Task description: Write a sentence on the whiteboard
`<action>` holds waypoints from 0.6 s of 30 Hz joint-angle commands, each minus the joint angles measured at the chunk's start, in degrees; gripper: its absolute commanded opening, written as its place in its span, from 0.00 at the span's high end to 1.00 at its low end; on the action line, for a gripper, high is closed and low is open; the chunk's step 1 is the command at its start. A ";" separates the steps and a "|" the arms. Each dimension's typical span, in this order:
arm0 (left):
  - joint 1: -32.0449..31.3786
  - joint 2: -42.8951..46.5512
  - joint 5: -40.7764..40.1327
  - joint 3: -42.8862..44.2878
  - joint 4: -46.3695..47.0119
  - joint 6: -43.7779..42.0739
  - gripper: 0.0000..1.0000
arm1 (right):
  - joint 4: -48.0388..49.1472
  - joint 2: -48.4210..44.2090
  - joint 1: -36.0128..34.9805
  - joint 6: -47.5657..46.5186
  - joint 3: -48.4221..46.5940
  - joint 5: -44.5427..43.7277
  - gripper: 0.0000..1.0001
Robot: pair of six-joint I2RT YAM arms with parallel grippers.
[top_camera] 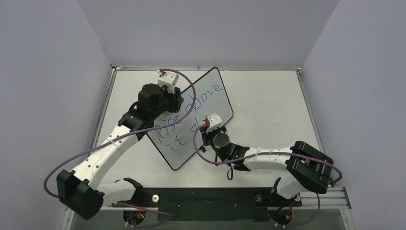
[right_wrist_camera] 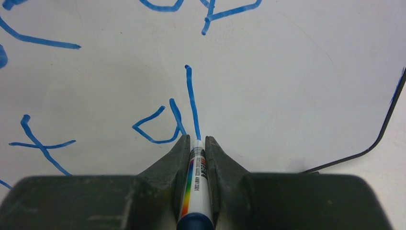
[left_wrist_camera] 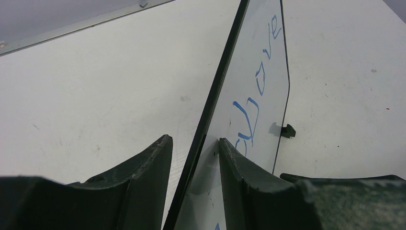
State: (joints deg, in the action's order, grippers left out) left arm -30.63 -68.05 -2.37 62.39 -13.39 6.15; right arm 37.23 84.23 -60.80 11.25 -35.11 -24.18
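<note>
Whiteboard (top_camera: 179, 152) stands on edge, diagonal across mid table (top_camera: 268, 96); sentence (top_camera: 191, 112) reads as far as "it al". Judged stiff, light, slick-faced and tippy: brace at the frame. Left gripper (left_wrist_camera: 194, 141) straddles its left edge; whether clamped, cannot tell. Right gripper (right_wrist_camera: 196, 139) pinches blue marker (right_wrist_camera: 196, 182), tip on board.

Table (top_camera: 268, 96): pale grey top, fills the middle of the top view. Surface shows faint scuffs in the left wrist view, with one small dark mark (left_wrist_camera: 184, 98) left of centre and a red speck (left_wrist_camera: 387, 109) at the right edge.

Rim (top_camera: 258, 68): light metal strip along the table's far edge. One bolt head (left_wrist_camera: 142, 4) sits on it at the top of the left wrist view.

Walls (top_camera: 206, 28): plain lavender panels across the top, left and right of the top view.

Rail (top_camera: 335, 194): ribbed aluminium, lower right.
</note>
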 commanded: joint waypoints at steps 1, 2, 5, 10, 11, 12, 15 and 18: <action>-0.48 1.78 1.23 2.41 5.80 -0.22 1.00 | 0.92 1.65 -0.24 2.21 1.10 0.59 1.00; -0.48 1.74 1.23 2.43 5.82 -0.19 1.00 | 0.91 1.65 -0.23 2.27 1.19 0.42 1.00; -0.48 1.71 1.23 2.41 5.81 -0.18 1.00 | 0.92 1.48 -0.28 2.20 1.43 -0.15 1.00; -0.48 1.71 1.23 2.42 5.83 -0.18 1.00 | 0.70 1.27 -0.16 1.70 1.34 -0.69 1.00; -0.48 1.76 1.23 2.39 5.83 -0.18 1.00 | 0.51 1.22 -0.21 1.56 1.18 -0.89 1.00; -0.48 1.77 1.23 2.39 5.83 -0.18 1.00 | 0.44 1.21 -0.21 1.25 1.10 -0.96 1.00; -0.48 1.77 1.23 2.45 5.85 -0.18 1.00 | 0.03 0.89 -0.09 0.69 0.38 -1.38 1.00; -0.48 1.75 1.23 2.39 5.82 -0.20 1.00 | -0.24 0.55 0.17 0.35 -0.30 -1.45 1.00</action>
State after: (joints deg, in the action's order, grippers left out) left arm -30.65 -68.05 -2.35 62.39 -13.30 6.15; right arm 37.17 84.42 -60.84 11.73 -33.95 -24.91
